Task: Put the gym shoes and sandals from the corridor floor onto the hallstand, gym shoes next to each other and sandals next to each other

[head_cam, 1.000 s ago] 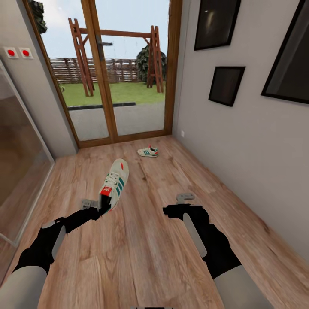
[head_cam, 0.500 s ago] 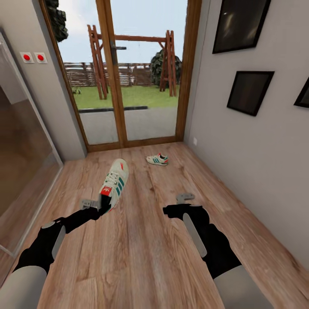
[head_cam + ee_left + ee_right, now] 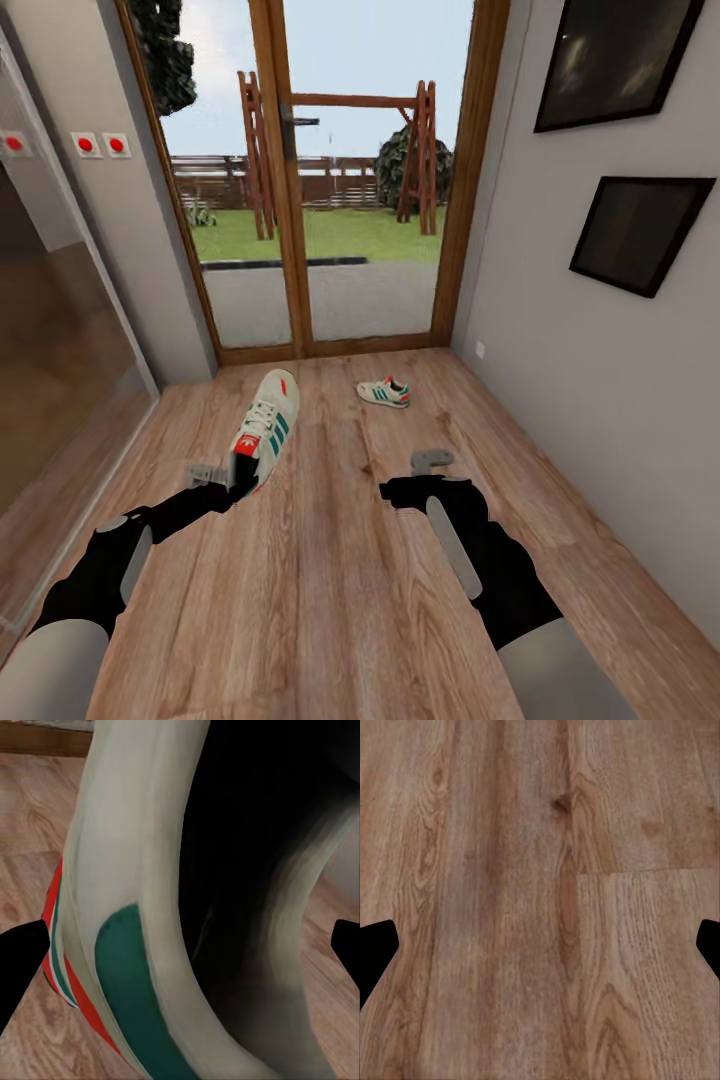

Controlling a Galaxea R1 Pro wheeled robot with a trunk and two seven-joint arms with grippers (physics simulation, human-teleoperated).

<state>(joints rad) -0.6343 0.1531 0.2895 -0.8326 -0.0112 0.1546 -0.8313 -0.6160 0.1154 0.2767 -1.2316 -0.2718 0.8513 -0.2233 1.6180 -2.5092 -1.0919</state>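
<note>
Wood-grain plank flooring, the corridor floor [image 3: 340, 600], runs forward to a glazed wooden door [image 3: 310, 180] at the far end, with lawn, fence and a timber swing frame [image 3: 340, 150] seen through the glass. Two dark framed pictures [image 3: 640, 230] hang on the grey wall to the robot's right, the upper one cut by the view's edge; red wall buttons [image 3: 100, 145] sit beside a glass panel on the left wall.

One gym shoe [image 3: 266, 430] hangs above the floor in the left hand [image 3: 225, 482], toe pointing toward the door and red-orange heel tab nearest the hand. From the head view the grip point at the heel is hard to make out. In the left wrist view the shoe's heel collar and dark opening [image 3: 225, 907] sit between the two black fingertips [image 3: 19, 960], too close to show the whole shoe; the left hand is closed on its heel. The left arm reaches forward, low, elbow bent outward.

The second gym shoe [image 3: 384, 392] lies on the floor near the door, small and distant, well apart from both hands.

The right hand [image 3: 425, 470] is held out ahead at like height over bare planks [image 3: 540, 900]; its fingertips [image 3: 375, 952] show at opposite edges of the right wrist view, spread wide with nothing between them.
</note>
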